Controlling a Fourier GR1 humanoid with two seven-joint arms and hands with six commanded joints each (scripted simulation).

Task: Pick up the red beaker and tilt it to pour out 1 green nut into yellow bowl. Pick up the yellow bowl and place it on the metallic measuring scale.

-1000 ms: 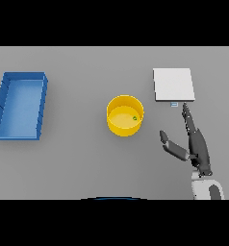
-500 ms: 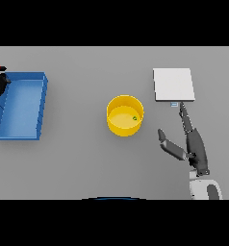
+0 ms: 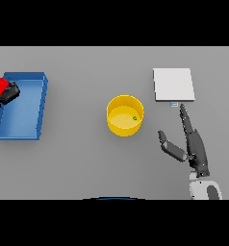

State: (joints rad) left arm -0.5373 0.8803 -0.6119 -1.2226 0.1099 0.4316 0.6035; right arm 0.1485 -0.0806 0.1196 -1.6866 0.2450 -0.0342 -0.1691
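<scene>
A: What has changed in the last second?

B: The left hand (image 3: 6, 93) has come into view at the table's (image 3: 78, 168) left edge, over the left rim of the blue tray (image 3: 42, 103). 1 second ago it was out of sight, and half a second ago it was only just showing there. It carries the red beaker (image 3: 1, 86), dark fingers curled round it.

A: So the pour is done?

B: I judge so. 1 green nut (image 3: 134, 117) lies inside the yellow bowl (image 3: 115, 126), toward its right side, and the beaker is now well away from the bowl. It looks as if the beaker is being brought back toward the tray.

A: And the right hand?

B: The right hand (image 3: 193, 149) is near the table's right front, fingers straight and thumb spread, grasping nothing. It has hardly moved since the earlier frames; the fingertips now point at the near edge of the metallic measuring scale (image 3: 173, 84).

A: What is left?

B: The bowl has not moved from mid-table, left of the scale. It still has to be lifted onto the scale, and the right hand is the nearer one.
</scene>
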